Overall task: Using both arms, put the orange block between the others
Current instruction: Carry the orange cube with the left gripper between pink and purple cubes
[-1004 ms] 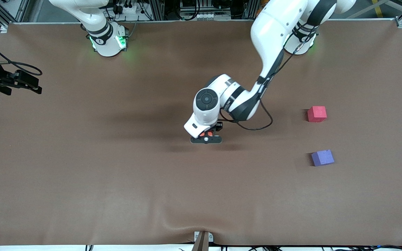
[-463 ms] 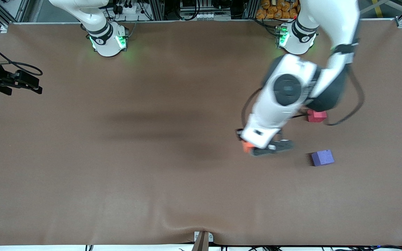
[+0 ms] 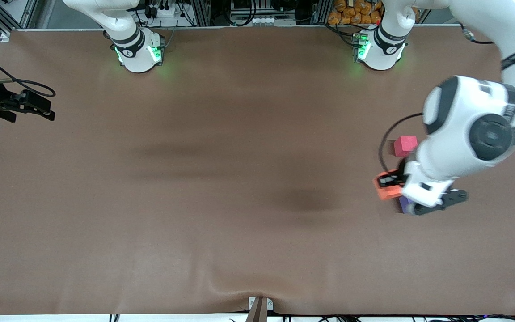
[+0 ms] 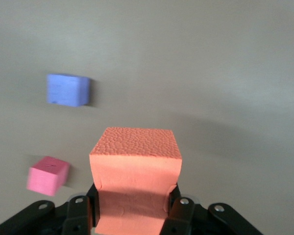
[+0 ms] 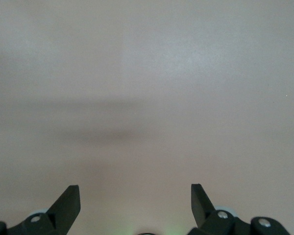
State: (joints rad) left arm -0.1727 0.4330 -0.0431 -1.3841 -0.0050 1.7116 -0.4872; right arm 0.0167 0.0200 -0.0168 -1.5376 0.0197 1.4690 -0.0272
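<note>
Brown table mat [image 3: 239, 223]: left gripper [image 3: 389, 184] clamps the orange block [image 3: 388, 191] in the air to one side of the purple block [image 3: 403, 205] (pink block [image 3: 405, 146] near), so lowering here risks knocking purple; right gripper [image 5: 135, 200] waits, jaws wide.

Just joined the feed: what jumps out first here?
The left hand, shut on the orange block, carries it in the air at the left arm's end of the table, still short of the spot between the pinkish-red cube and the purple-blue cube. The right hand waits open at the table's other end.
</note>
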